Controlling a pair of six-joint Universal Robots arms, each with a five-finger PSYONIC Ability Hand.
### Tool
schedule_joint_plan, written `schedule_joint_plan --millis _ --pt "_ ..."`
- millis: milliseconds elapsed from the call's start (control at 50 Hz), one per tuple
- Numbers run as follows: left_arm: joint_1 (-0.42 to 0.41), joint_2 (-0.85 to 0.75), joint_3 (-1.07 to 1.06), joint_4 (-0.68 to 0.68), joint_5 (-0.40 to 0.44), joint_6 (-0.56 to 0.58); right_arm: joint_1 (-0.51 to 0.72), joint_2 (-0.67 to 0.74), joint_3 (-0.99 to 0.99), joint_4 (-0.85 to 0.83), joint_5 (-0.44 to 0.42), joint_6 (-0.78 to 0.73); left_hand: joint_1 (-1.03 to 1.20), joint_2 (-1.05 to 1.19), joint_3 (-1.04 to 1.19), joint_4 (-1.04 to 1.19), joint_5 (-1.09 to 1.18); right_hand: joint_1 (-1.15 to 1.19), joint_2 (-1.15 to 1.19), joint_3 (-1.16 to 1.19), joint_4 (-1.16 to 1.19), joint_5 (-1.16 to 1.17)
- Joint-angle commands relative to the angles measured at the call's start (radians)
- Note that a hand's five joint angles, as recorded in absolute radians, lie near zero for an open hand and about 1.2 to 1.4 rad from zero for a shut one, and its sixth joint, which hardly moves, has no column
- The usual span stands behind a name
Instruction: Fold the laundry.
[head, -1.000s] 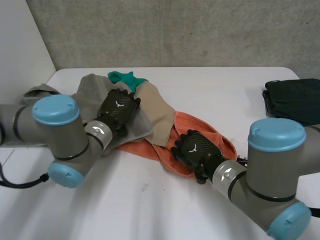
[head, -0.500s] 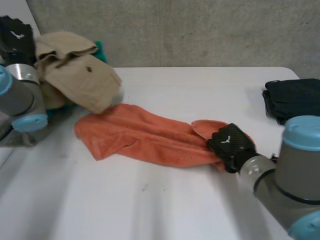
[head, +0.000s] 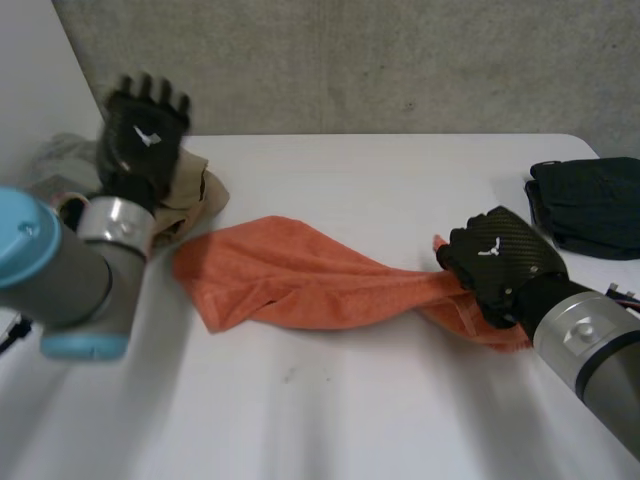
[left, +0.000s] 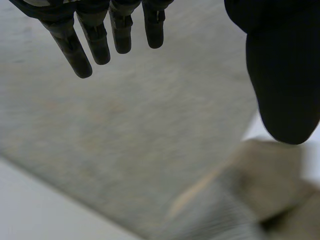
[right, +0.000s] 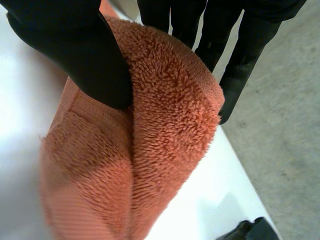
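The right hand (head: 495, 262) is clamped on one end of the single orange towel (head: 300, 275): its thumb (right: 75, 50) presses a fold of the pile against the fingers (right: 240, 60) behind it. From that grip the towel lies bunched across the white table (head: 380, 400) toward nine o'clock, widening to a loose flap at its far end. One heap of black clothes (head: 590, 200) sits at two o'clock of this hand, apart from it. The left hand (head: 145, 125) is raised at the table's ten o'clock corner, fingers straight and spread, holding nothing. One beige garment (head: 195, 190) lies crumpled just beneath it.
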Motion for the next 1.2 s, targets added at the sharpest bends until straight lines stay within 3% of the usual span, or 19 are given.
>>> schedule_joint_plan --millis 20,120,200,400,480,560,660,800,980,1120,1200 --pt "-0.153 0.041 -0.091 -0.224 0.023 -0.124 -0.005 -0.046 0.011 0.018 -0.031 -0.003 0.004 -0.002 -0.007 -0.004 -0.024 0.295 0.224 0.210 0.201 0.251" --pt "-0.193 0.017 -0.061 -0.376 0.028 -0.333 -0.011 -0.069 0.023 0.021 -0.040 0.001 0.059 0.053 0.048 0.051 0.031 0.295 0.224 0.210 0.201 0.251" --pt "-0.199 -0.098 0.005 -0.424 0.019 -0.404 -0.028 -0.071 0.031 0.021 -0.045 0.003 0.124 0.118 0.113 0.116 0.096 0.295 0.224 0.210 0.201 0.251" --pt "-0.187 -0.303 0.174 -0.436 0.011 -0.369 -0.034 -0.071 0.054 0.019 -0.046 0.003 0.379 0.373 0.368 0.371 0.351 0.295 0.224 0.210 0.201 0.251" --pt "-0.181 -0.355 0.216 -0.447 -0.038 -0.304 -0.053 -0.071 0.063 0.016 -0.048 0.003 0.479 0.473 0.468 0.471 0.451 0.295 0.224 0.210 0.201 0.251" --pt "-0.178 -0.373 0.228 -0.439 -0.101 -0.229 -0.092 -0.071 0.066 0.015 -0.062 0.001 0.743 0.737 0.732 0.735 0.715 0.295 0.224 0.210 0.201 0.251" --pt "-0.167 -0.361 0.234 -0.439 -0.122 -0.191 -0.128 -0.071 0.055 0.021 -0.094 -0.005 1.201 1.195 1.190 1.193 1.173 0.295 0.224 0.210 0.201 0.251" --pt "-0.168 -0.140 0.200 -0.479 -0.116 -0.203 -0.169 -0.071 -0.028 0.068 -0.106 -0.011 1.201 1.195 1.190 1.193 1.173 0.295 0.224 0.210 0.201 0.251" --pt "-0.162 0.160 0.183 -0.655 -0.107 -0.240 -0.215 -0.059 -0.287 0.507 -0.094 -0.153 1.201 1.195 1.190 1.193 1.173 0.295 0.224 0.210 0.201 0.251" --pt "-0.148 0.141 0.193 -0.795 -0.040 -0.235 -0.205 0.069 -0.345 0.576 -0.096 -0.206 1.201 1.195 1.190 1.193 1.173 0.295 0.224 0.210 0.201 0.251" --pt "-0.136 -0.032 0.248 -0.763 -0.029 -0.230 -0.180 0.228 -0.405 0.564 -0.091 -0.192 1.201 1.195 1.190 1.193 1.173 0.295 0.224 0.210 0.201 0.251"
